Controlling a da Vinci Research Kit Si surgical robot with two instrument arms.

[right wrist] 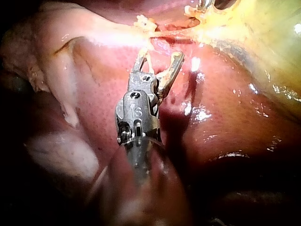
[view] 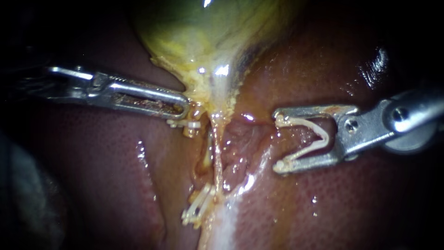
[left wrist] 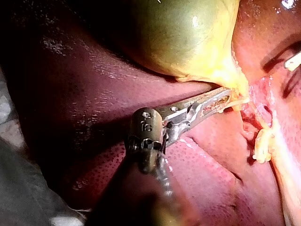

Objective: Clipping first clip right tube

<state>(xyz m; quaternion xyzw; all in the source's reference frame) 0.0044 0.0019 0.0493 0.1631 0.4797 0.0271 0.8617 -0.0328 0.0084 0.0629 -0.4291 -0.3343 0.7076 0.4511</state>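
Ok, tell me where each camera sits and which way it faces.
Endoscope: close in, facing gallbladder and liver; left instrument and right instrument with its loaded clip show.
Left wrist: on the left arm, looking along its own instrument toward the gallbladder.
Right wrist: on the right arm, looking along its own instrument over liver.
Shared: all three show the gallbladder.

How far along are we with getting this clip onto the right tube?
Already on: two closed white clips low on the stump of the cut left tube, and a third clip under the left metal instrument, which grips the yellowish gallbladder neck. In hand: the right metal instrument carries an open white V-shaped clip, clear of tissue. To do: seat it around a tube and close it.
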